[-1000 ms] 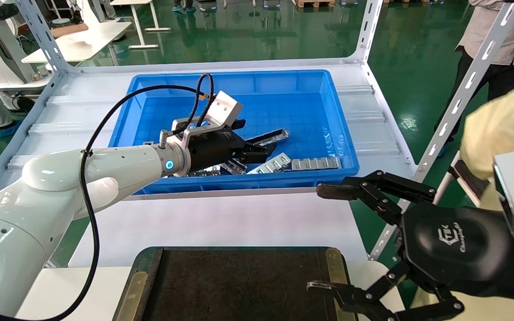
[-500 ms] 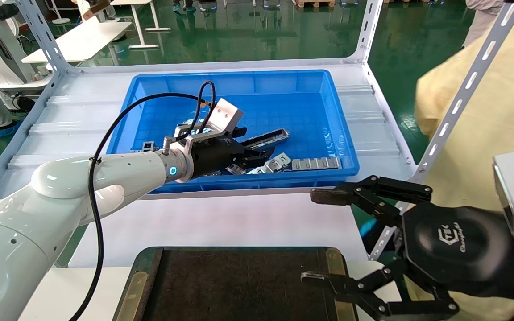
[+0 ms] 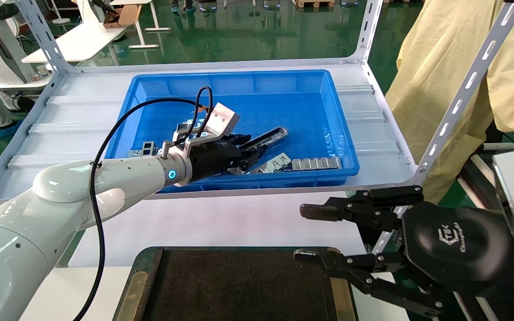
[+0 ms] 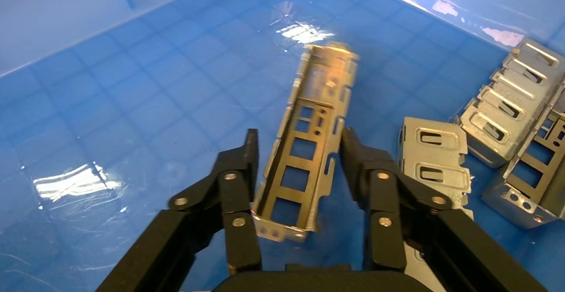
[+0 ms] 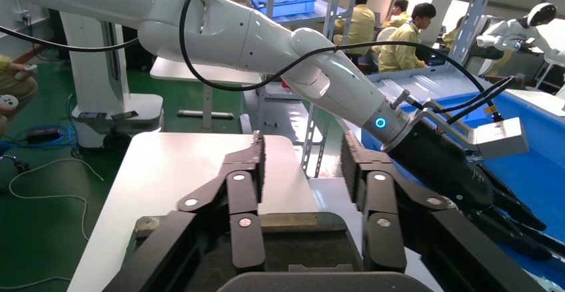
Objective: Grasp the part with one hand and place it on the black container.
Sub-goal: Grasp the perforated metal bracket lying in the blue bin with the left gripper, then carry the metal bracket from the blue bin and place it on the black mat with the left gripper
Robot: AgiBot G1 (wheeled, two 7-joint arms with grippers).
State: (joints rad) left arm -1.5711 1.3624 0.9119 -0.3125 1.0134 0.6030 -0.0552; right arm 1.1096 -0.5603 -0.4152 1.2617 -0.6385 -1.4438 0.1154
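The part (image 3: 266, 136) is a long silver trough with rectangular cut-outs, lying in the blue bin (image 3: 239, 75). My left gripper (image 3: 250, 149) reaches into the bin. In the left wrist view the part (image 4: 303, 165) sits tilted between the jaws of the left gripper (image 4: 296, 139), the fingers still closing on it, over the bin floor (image 4: 133, 105). My right gripper (image 3: 304, 233) is open and empty above the right rim of the black container (image 3: 136, 285). The right wrist view shows the open right gripper (image 5: 300, 149) above the container's brass strip (image 5: 280, 220).
Flat silver plates (image 3: 315, 163) and other metal pieces (image 4: 433, 155) lie in the bin beside the part. A slotted shelf post (image 3: 462, 98) slants on the right. A person in a yellow coat (image 3: 453, 67) stands just beyond it.
My left gripper's fingers are closing around the part and the hand has lowered slightly. My right gripper has kept its height and shifted only slightly. The person in yellow has moved in at the right.
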